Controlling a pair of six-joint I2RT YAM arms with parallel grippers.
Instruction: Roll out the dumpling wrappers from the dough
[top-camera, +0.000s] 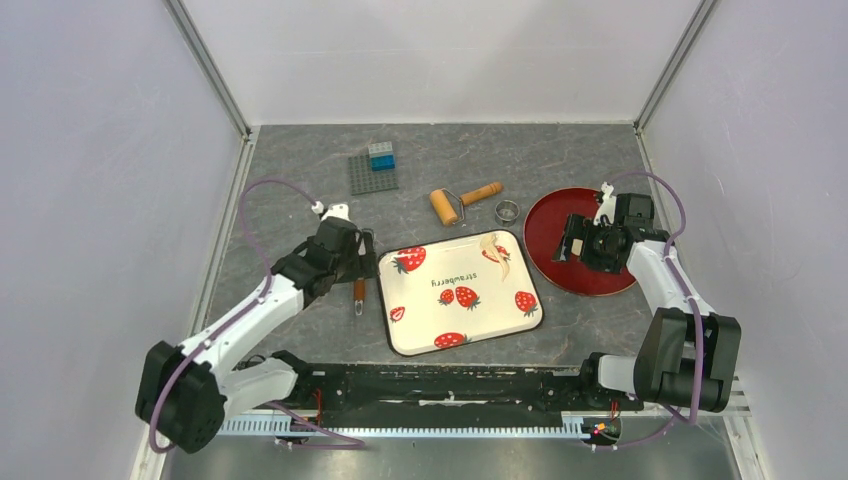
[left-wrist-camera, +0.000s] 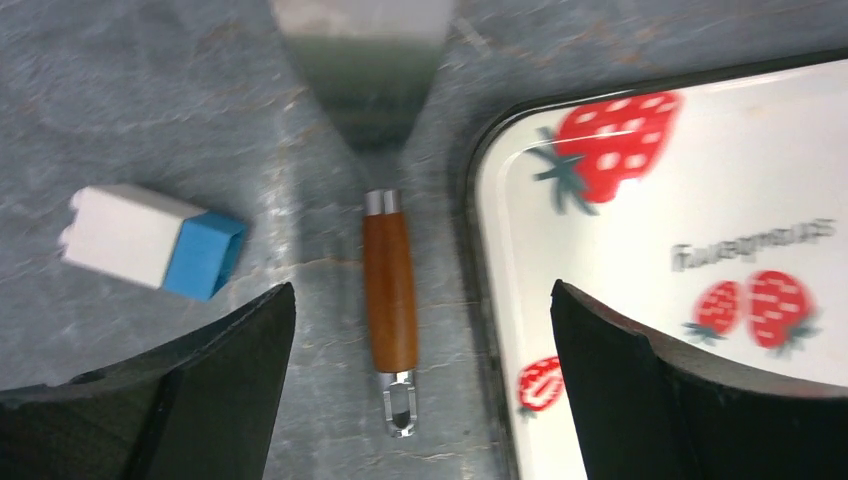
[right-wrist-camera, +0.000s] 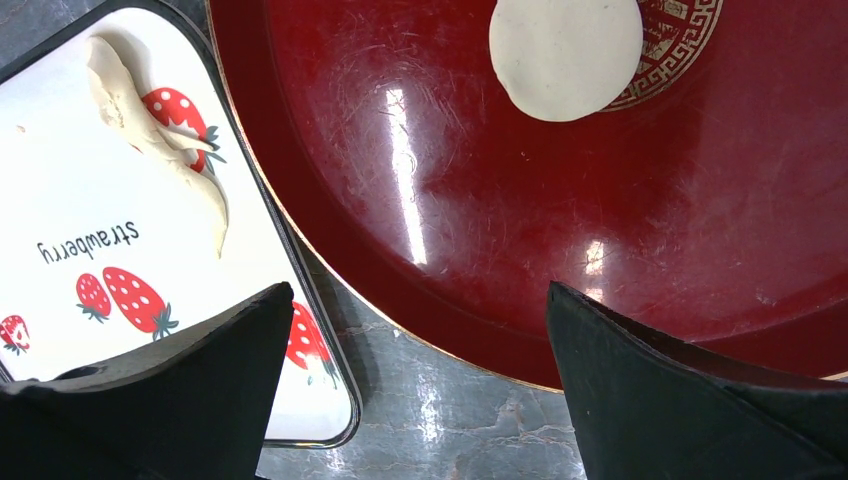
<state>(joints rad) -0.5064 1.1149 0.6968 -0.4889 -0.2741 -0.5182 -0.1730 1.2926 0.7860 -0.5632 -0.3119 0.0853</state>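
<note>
A ragged strip of pale dough (top-camera: 496, 252) lies at the far right corner of the strawberry tray (top-camera: 490, 320); in the right wrist view the dough (right-wrist-camera: 150, 130) crosses a strawberry print. One round dumpling wrapper (right-wrist-camera: 565, 55) rests on the red plate (right-wrist-camera: 600, 220). My right gripper (right-wrist-camera: 420, 290) hovers open over the plate's left rim (top-camera: 590, 280) and holds nothing. My left gripper (left-wrist-camera: 420, 290) is open above a wood-handled scraper (left-wrist-camera: 390, 290) that lies loose on the table left of the tray (left-wrist-camera: 600, 280).
The wooden roller (top-camera: 462, 200) and the metal ring cutter (top-camera: 508, 210) lie behind the tray. A grey brick plate with blue bricks (top-camera: 373, 172) sits at the back. A white-and-blue block (left-wrist-camera: 150, 240) lies left of the scraper (top-camera: 358, 293).
</note>
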